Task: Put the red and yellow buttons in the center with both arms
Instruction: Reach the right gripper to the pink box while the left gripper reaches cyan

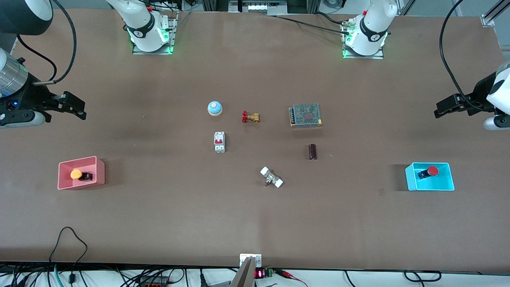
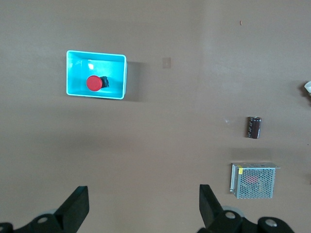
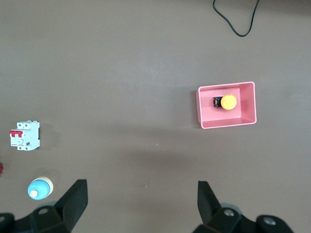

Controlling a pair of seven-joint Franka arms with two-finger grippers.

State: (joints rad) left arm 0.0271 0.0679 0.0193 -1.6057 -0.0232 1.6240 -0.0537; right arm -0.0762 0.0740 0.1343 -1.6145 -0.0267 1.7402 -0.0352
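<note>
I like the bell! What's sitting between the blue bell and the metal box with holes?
The brass valve with a red handle lies between the blue bell and the mesh metal box, apart from both. The front view shows it best.

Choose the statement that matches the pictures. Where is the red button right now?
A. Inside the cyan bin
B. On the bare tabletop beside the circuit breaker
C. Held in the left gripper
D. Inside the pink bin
A: the red button lies inside the cyan bin toward the left arm's end of the table, and the left gripper is open and holds nothing.
</note>
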